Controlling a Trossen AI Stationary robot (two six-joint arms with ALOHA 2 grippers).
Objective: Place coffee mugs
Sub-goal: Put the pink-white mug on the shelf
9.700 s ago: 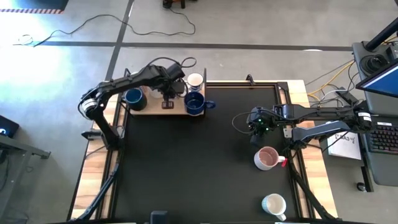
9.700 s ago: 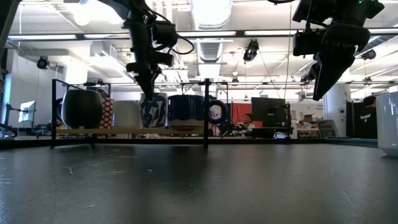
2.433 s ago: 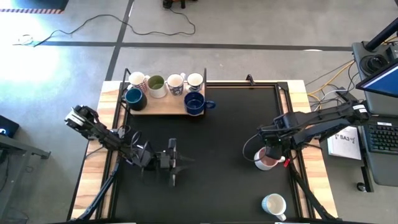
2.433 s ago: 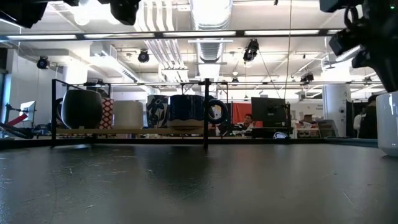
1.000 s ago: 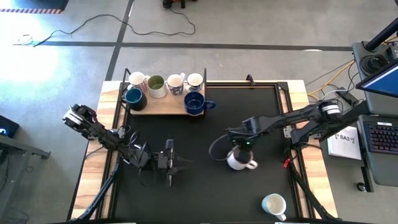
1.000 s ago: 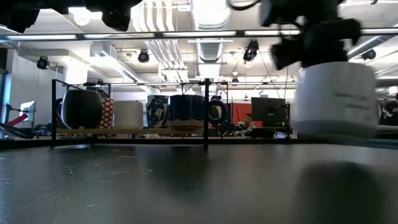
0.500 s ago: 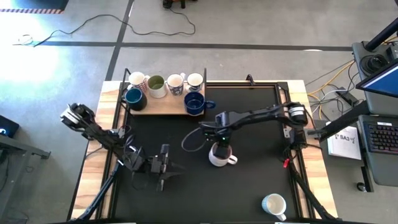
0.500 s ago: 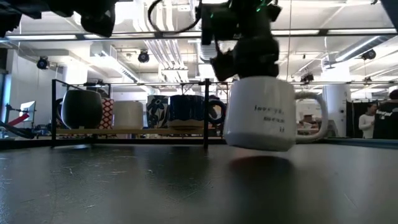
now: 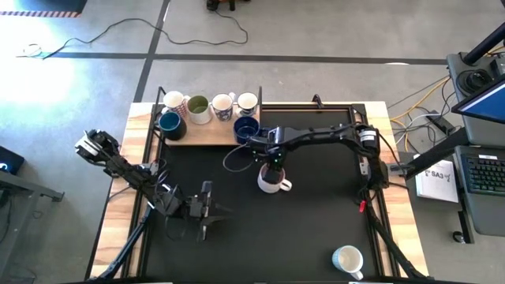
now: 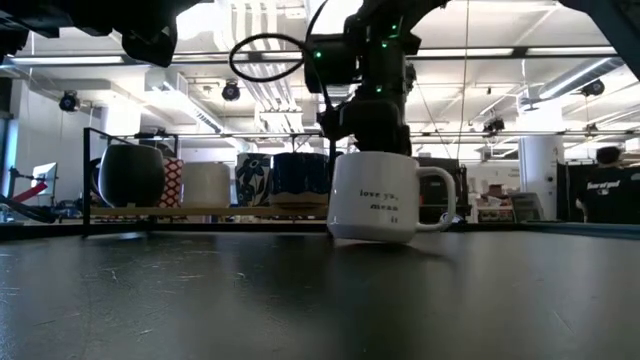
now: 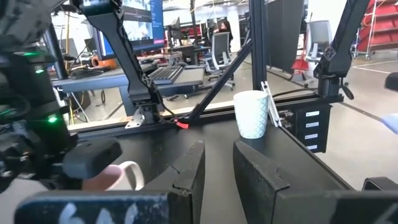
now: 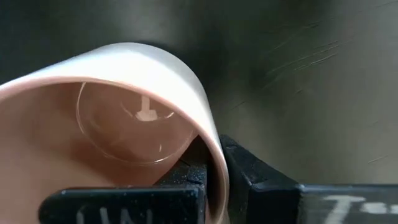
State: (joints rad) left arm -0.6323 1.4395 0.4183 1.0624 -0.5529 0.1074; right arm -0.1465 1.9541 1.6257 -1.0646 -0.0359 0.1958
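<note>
The right claw [image 9: 271, 163] has carried the pink-lined mug [image 9: 271, 181] from the desk's right edge toward the wooden tray [image 9: 207, 136], pinching its rim. The tray lies up-left, nearer this arm. The left claw [image 9: 207, 210], slightly spread, waits empty.

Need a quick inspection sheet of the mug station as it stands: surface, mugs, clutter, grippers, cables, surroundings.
Surface: black table mat with a wooden shelf at the far left corner.
Job's things: six mugs on the shelf, including the olive-green mug and a dark blue mug; pink-inside mug mid-table; white mug near the front right edge.
Clutter: nothing seen on the mat.
Grippers: right gripper shut on the pink-inside mug's rim; left gripper over the mat's front left, holding nothing, jaws slightly apart.
Cables: loop of cable at the right wrist; floor cable behind the table.
Surroundings: desk with keyboard to the right.
</note>
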